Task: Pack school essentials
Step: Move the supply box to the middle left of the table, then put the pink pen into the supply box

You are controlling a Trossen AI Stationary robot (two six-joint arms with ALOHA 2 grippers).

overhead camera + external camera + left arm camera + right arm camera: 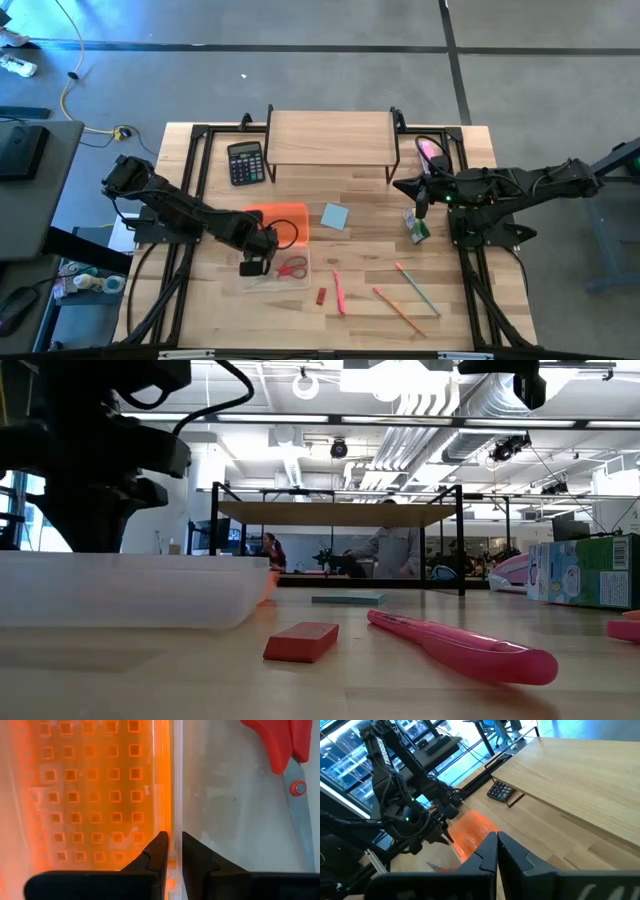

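From above, the left gripper [254, 266] sits over a clear plastic case [262, 281] with an orange lid [285, 220] and red-handled scissors [291, 268]. The blue notepad [335, 216], red eraser [322, 296], pink pencil [339, 292] and crayon box [417, 226] lie on the table [440, 310]; the right gripper [421, 208] hovers by the box.

Low down, the eraser [301, 641] lies beside the case [130, 595].

The left wrist shows narrow fingers [156, 851] above the case's wall [176, 785].

The right wrist shows closed, empty fingers [487, 851].
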